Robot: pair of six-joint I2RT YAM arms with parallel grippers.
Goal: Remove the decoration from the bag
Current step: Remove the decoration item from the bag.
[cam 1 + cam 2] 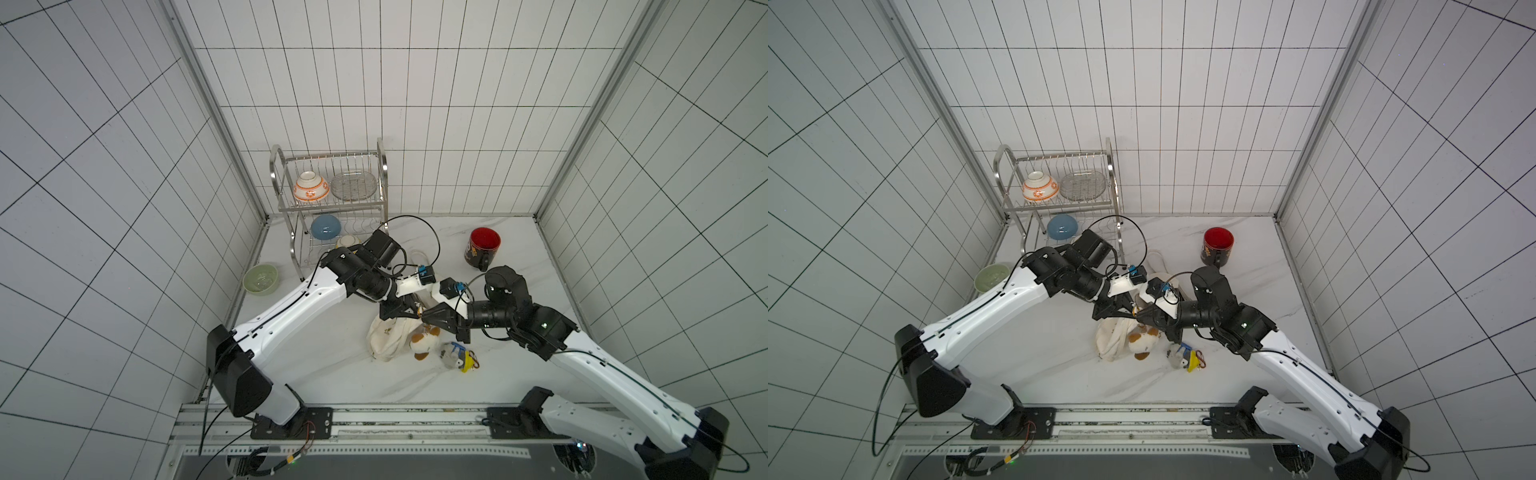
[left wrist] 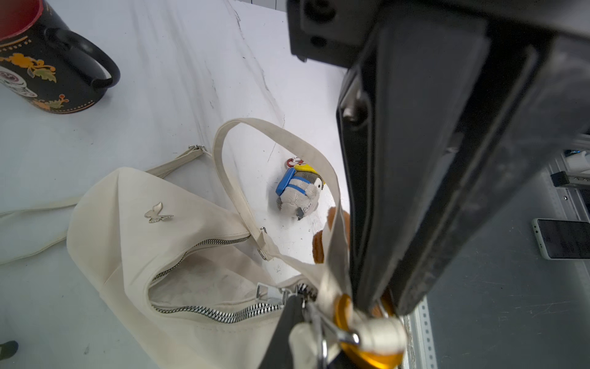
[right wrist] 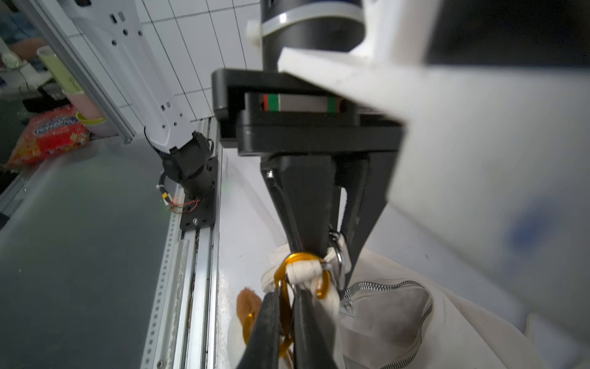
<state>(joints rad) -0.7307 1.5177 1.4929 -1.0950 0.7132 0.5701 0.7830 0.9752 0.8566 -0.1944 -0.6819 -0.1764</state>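
cream fabric bag (image 1: 386, 338), zip open, slumped mid-tabletop (image 1: 332, 374), toward the front edge. at its strap end, right gripper (image 3: 284, 319) clamped tight on a gold carabiner (image 3: 298, 255). left gripper (image 3: 329, 258) just beside it, jaws narrowly parted about the bag's metal ring (image 3: 339, 258), grip impossible to confirm. brown-and-white plush toy (image 1: 424, 343) touching the bag's side. penguin plush (image 1: 455, 355) with blue backpack near it, apart from the bag. red-lined black mug (image 1: 482, 249) well apart, toward the back right corner.
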